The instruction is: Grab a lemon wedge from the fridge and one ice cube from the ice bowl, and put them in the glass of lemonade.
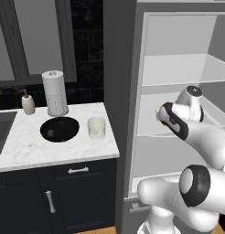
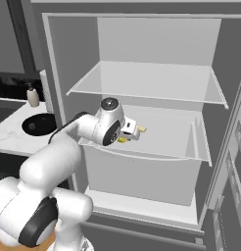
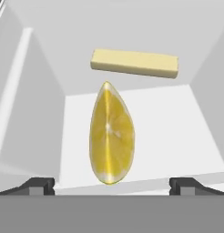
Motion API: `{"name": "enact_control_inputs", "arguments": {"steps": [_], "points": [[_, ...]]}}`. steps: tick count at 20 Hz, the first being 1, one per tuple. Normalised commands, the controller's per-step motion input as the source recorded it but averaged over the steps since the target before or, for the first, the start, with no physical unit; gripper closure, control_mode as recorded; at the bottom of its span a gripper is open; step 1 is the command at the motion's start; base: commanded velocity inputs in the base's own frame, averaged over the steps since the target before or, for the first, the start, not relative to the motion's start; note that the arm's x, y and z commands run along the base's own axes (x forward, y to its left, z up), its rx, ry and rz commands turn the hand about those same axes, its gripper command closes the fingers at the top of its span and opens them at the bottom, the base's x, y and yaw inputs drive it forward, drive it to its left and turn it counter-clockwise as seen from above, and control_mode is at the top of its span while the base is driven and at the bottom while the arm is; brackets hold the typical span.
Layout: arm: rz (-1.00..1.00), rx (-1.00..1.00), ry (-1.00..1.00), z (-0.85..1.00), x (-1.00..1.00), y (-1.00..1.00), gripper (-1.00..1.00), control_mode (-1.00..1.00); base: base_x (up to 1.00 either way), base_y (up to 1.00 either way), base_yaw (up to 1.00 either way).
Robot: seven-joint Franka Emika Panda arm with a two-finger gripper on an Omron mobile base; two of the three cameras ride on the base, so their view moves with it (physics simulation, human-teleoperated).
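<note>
The jaws stand spread wide, empty, inside the fridge [image 2: 142, 39] over its middle shelf. The lemon wedge [image 3: 111, 139] lies on that shelf between the two finger tips [image 3: 38, 185], untouched, with a pale butter-like stick [image 3: 134, 63] just beyond it. Left of the fridge, the kitchen counter carries the ice bowl [image 1: 59, 129] and the glass of lemonade [image 1: 96, 128].
</note>
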Motion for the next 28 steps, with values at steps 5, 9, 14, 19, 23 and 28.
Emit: {"name": "enact_control_inputs", "arguments": {"steps": [5, 9, 14, 19, 23, 28], "points": [[0.0, 0.0, 0.0, -0.03, 0.27, -0.03, -1.0, -1.0, 0.0, 0.0, 0.0], [0.0, 0.0, 0.01, -0.2, 0.17, 0.0, -1.0, -1.0, 0.0, 0.0, 0.0], [0.0, 0.0, 0.0, -0.14, 0.0, 0.0, -1.0, -1.0, 0.0, 0.0, 0.0], [0.0, 0.0, 0.02, -0.3, 0.0, 0.0, -1.0, -1.0, 0.0, 0.0, 0.0], [0.01, 0.0, 0.01, -0.23, 0.04, 0.0, -1.0, -1.0, 0.0, 0.0, 0.0], [0.0, 0.0, 0.0, -0.01, 0.06, 0.0, -1.0, -1.0, 0.0, 0.0, 0.0]]}}
